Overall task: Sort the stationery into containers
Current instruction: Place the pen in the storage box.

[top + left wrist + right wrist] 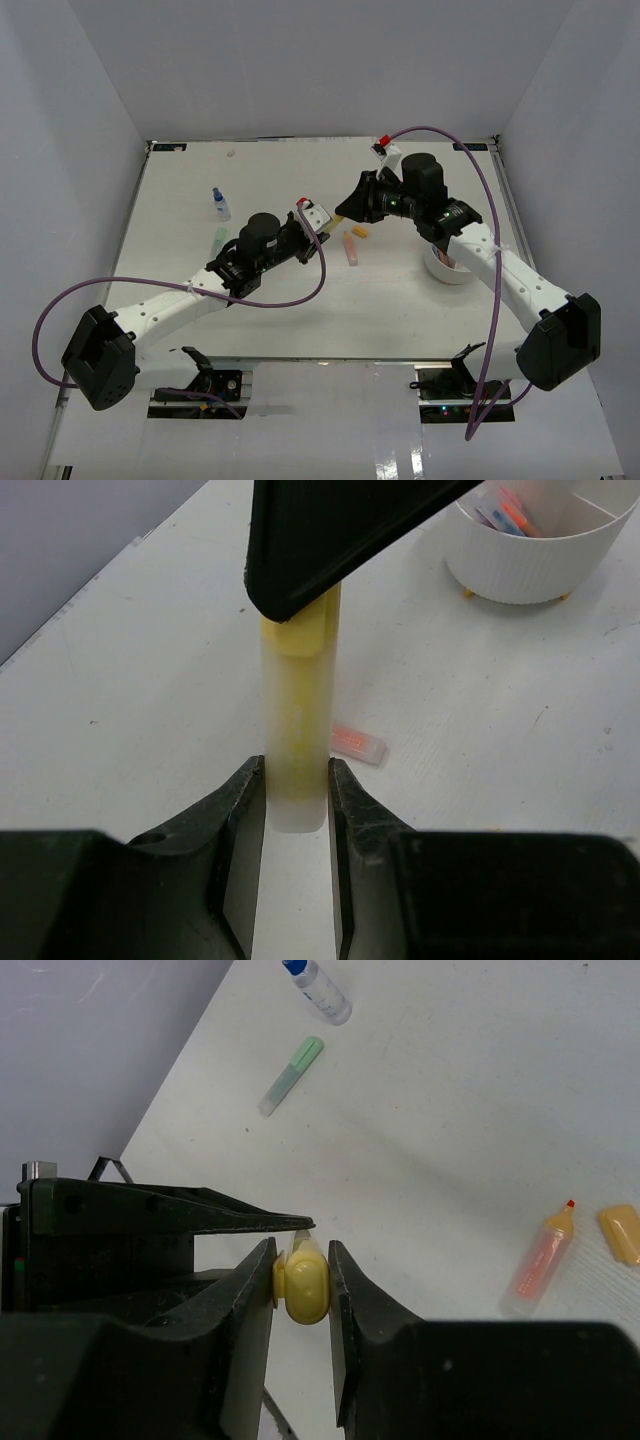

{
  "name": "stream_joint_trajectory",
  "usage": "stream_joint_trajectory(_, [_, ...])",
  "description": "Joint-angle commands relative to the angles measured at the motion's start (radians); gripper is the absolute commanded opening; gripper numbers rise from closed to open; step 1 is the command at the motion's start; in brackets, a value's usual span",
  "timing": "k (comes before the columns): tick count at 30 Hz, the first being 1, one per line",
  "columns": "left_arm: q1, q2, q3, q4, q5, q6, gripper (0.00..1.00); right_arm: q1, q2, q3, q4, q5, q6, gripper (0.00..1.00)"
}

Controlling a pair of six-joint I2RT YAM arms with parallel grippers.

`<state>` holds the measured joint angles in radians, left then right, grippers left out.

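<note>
Yellow marker (pixel 297 720) was gripped at both ends by left jaws and right jaws above the desk (pixel 150 680). White tub (pixel 530 565) at right held a few pens (pixel 505 515); orange marker (pixel 540 1265), green marker (pixel 291 1075) and bottle (pixel 320 985) lay unsorted.

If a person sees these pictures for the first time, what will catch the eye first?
First, over the middle of the table, the left tool and the right tool meet and both grip one yellow marker, each at one end. Next, an orange marker lies uncapped on the table with its cap beside it. The white tub on the right side holds some coloured items.
</note>
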<state>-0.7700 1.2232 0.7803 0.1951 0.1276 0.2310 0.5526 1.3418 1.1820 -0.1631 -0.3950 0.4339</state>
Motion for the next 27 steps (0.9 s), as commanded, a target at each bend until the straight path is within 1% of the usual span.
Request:
stream_joint_trajectory(1, [-0.006,-0.028,0.004,0.017,-0.005,-0.002,0.23,0.006,-0.039,0.016,-0.004,0.041,-0.032,0.08])
stream_joint_trajectory(2, [-0.006,-0.025,0.007,0.015,-0.009,-0.007,0.33,0.006,-0.049,0.011,-0.013,0.071,-0.047,0.08])
stream_joint_trajectory(4, [-0.006,-0.018,0.01,0.009,-0.019,-0.015,0.47,0.006,-0.078,0.002,-0.053,0.111,-0.067,0.08])
stream_joint_trajectory(5, [-0.006,-0.016,0.011,0.007,-0.032,-0.022,0.56,0.006,-0.09,0.001,-0.071,0.167,-0.087,0.08])
stream_joint_trajectory(6, [-0.006,-0.01,0.014,0.006,-0.042,-0.024,0.73,0.006,-0.102,-0.001,-0.094,0.206,-0.096,0.08])
stream_joint_trajectory(7, [-0.008,-0.008,0.016,0.004,-0.048,-0.025,0.82,0.004,-0.128,0.001,-0.154,0.246,-0.104,0.08])
stream_joint_trajectory(8, [-0.006,-0.008,0.016,0.004,-0.063,-0.035,0.96,0.001,-0.142,0.002,-0.188,0.336,-0.116,0.08])
stream_joint_trajectory(9, [-0.008,-0.005,0.016,0.006,-0.072,-0.038,0.98,-0.005,-0.154,0.004,-0.223,0.382,-0.122,0.08])
stream_joint_trajectory(10, [-0.006,-0.005,0.017,0.007,-0.08,-0.044,0.98,-0.009,-0.183,0.004,-0.287,0.436,-0.129,0.08])
stream_joint_trajectory(13, [-0.006,0.004,0.019,0.009,-0.127,-0.068,0.98,-0.037,-0.248,-0.008,-0.401,0.637,-0.133,0.08])
stream_joint_trajectory(17, [-0.006,0.035,0.04,-0.017,-0.235,-0.108,0.98,-0.097,-0.346,-0.062,-0.499,0.786,-0.081,0.08])
stream_joint_trajectory(20, [-0.005,0.08,0.077,-0.061,-0.321,-0.148,0.98,-0.173,-0.411,-0.104,-0.561,0.841,-0.075,0.08])
stream_joint_trajectory(21, [-0.003,0.094,0.086,-0.075,-0.342,-0.16,0.98,-0.224,-0.44,-0.119,-0.572,0.854,-0.078,0.08])
stream_joint_trajectory(22, [0.0,0.108,0.097,-0.089,-0.389,-0.192,0.98,-0.247,-0.454,-0.127,-0.581,0.866,-0.084,0.08])
stream_joint_trajectory(24, [0.011,0.163,0.141,-0.153,-0.427,-0.222,0.98,-0.307,-0.502,-0.149,-0.587,0.897,-0.092,0.08])
stream_joint_trajectory(25, [0.014,0.182,0.172,-0.175,-0.453,-0.258,0.98,-0.321,-0.515,-0.156,-0.587,0.924,-0.101,0.08])
stream_joint_trajectory(27, [0.026,0.222,0.194,-0.232,-0.468,-0.277,0.98,-0.353,-0.533,-0.168,-0.589,0.936,-0.113,0.08])
